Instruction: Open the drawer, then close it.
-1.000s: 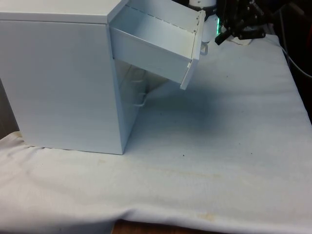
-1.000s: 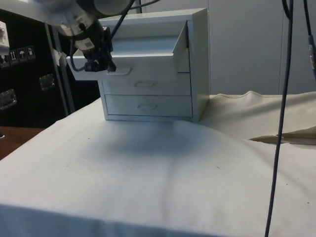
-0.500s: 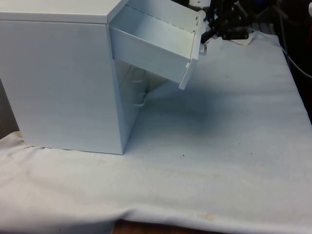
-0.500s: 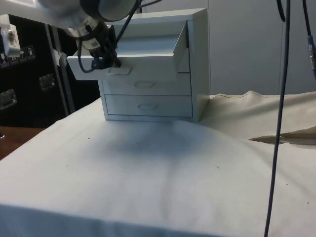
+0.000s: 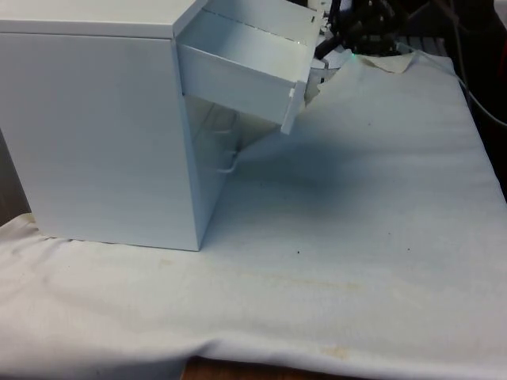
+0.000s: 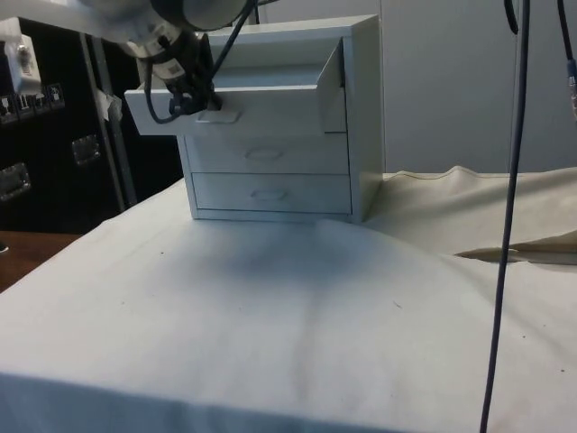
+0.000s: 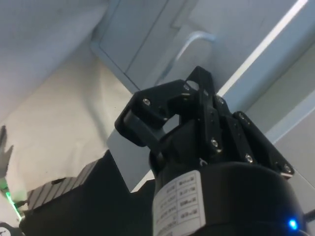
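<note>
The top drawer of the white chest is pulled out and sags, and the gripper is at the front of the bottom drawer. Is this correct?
Not quite. The gripper is at the front of the top drawer, not the bottom drawer; the side view shows it. The top drawer of the white chest is indeed pulled out and sags.

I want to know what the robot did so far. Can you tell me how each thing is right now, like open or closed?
top drawer: pulled out, hanging tilted downward
middle drawer: closed
bottom drawer: closed
chest of drawers: upright on the cloth
gripper: pressed against the top drawer's front near its handle
white cloth: spread over the table, a little wrinkled
</note>
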